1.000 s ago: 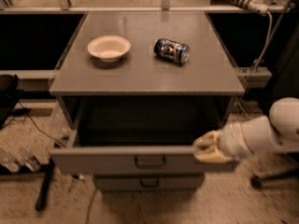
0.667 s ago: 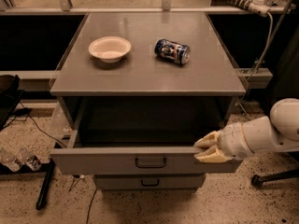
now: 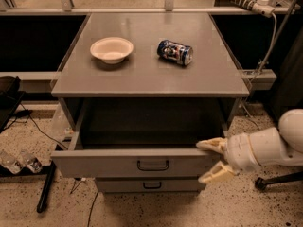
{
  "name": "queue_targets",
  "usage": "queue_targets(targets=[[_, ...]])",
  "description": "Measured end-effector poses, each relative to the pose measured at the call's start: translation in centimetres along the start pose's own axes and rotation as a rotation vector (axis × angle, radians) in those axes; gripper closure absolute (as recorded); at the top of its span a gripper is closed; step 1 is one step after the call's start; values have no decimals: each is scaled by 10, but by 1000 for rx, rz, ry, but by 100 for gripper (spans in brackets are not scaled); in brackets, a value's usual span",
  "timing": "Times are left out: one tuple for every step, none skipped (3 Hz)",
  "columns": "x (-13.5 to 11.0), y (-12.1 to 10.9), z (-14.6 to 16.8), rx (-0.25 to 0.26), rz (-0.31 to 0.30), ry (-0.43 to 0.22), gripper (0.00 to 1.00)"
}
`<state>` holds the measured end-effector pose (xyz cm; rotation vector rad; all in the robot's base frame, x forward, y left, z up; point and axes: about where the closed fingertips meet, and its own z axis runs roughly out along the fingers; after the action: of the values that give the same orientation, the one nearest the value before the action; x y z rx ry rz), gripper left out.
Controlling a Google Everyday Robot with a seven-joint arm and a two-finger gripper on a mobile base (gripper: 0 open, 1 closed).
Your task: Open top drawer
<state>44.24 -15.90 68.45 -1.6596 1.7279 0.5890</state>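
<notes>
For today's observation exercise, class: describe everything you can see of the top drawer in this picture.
The top drawer is pulled well out of the grey cabinet, under its flat top. It has a plain grey front, seemingly metal, with a small black loop handle at its middle and a deep, dark tray behind. The claw sits at its right front corner, fingers spread above and below the front's edge.

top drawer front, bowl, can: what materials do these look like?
Top drawer, pulled out: matte grey, flat and uniform, probably painted metal or laminate; black loop handle. Bowl: cream, dull finish, likely paper or plastic. Can, on its side: glossy blue print with a shiny end, likely aluminium. Gripper sits at the drawer's right front corner.
</notes>
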Motion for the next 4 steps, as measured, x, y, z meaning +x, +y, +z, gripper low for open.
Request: queue_targets(targets=[[11,45,-17,-6,5,-40,55],[10,55,-26,-1,8,-51,79],[9,54,-27,-1,8,-51,99],[9,54,-27,-1,8,-51,0]])
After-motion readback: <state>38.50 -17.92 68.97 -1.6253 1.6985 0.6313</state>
